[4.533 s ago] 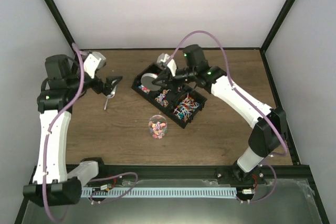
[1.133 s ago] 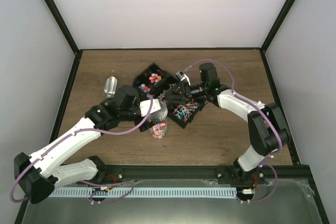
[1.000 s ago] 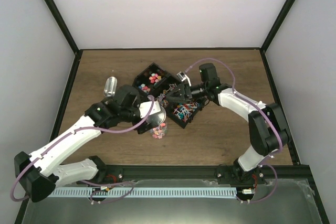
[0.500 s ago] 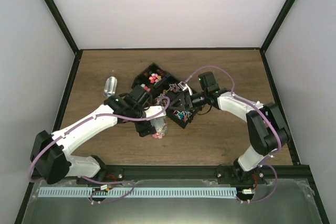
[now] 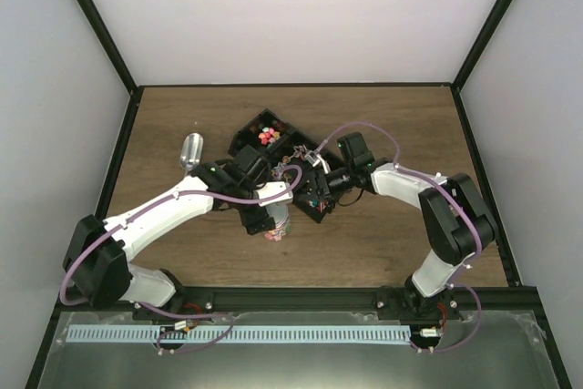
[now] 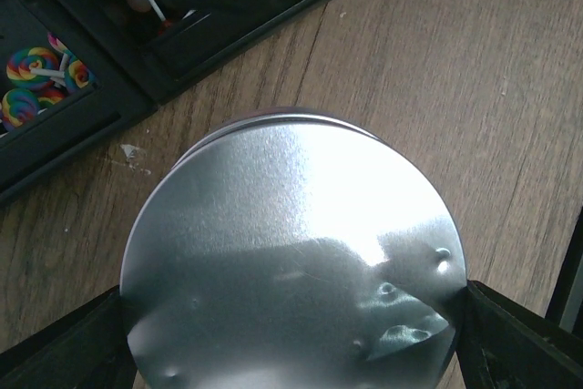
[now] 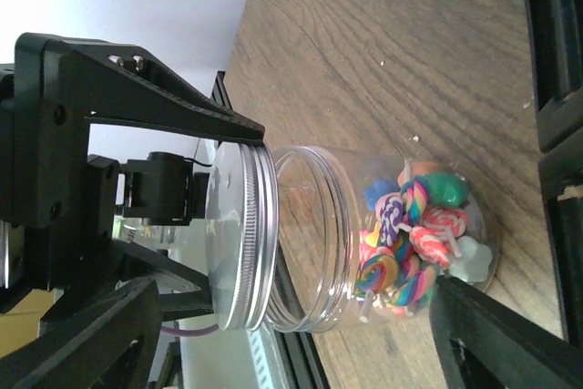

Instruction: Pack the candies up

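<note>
**Once the lid is on, this jar is packed**

As far as I can see, the filling is done: the candies [image 7: 414, 243] lie heaped in the bottom of the clear jar [image 7: 319, 225]. It stands on the tabletop [image 5: 392, 125] just beside the black tray [image 6: 91, 125]. My left hand [image 6: 291, 334] is clamped on the metal lid [image 6: 291, 243] and holds it at the jar's mouth; whether it sits on the threads I cannot tell. My right hand [image 7: 296, 307] sits side-on next to the jar, fingers apart, gripping nothing. What I judge is left: seat the lid, twist it tight, let go. Some lollipops [image 6: 27, 79] lie in the tray, and the jar has room.
</note>
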Motion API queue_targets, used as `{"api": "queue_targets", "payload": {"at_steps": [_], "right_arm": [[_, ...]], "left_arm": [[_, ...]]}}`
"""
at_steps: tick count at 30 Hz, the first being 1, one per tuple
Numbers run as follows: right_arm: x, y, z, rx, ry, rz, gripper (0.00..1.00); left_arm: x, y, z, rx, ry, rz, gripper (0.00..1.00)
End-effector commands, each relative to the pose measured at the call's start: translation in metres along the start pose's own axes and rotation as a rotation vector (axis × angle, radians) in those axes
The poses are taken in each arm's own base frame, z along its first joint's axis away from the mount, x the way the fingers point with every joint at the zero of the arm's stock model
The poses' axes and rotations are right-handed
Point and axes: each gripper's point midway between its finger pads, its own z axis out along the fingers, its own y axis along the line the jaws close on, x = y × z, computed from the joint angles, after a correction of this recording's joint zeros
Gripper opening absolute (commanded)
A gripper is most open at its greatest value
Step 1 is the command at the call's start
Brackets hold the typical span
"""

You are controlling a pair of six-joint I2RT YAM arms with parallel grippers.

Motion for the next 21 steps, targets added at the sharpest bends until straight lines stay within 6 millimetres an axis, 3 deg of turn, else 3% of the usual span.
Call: {"api": "queue_targets", "payload": {"at_steps": [1, 6, 21], "right_arm": [[0.007, -0.003, 0.008, -0.009, 0.02, 0.011, 0.8], [0.009, -0.006, 0.012, -0.015, 0.033, 0.022, 0.74], [0.015, -0.015, 0.025, 0.009, 0.071, 0.027, 0.73]], "left_arm": [[-0.014, 0.004, -0.002, -0.008, -0.033, 0.0, 0.8], [-0.014, 0.005, 0.002, -0.007, -0.031, -0.006, 0.8], [-0.009, 0.001, 0.01, 0.022, -0.003, -0.018, 0.81]]}}
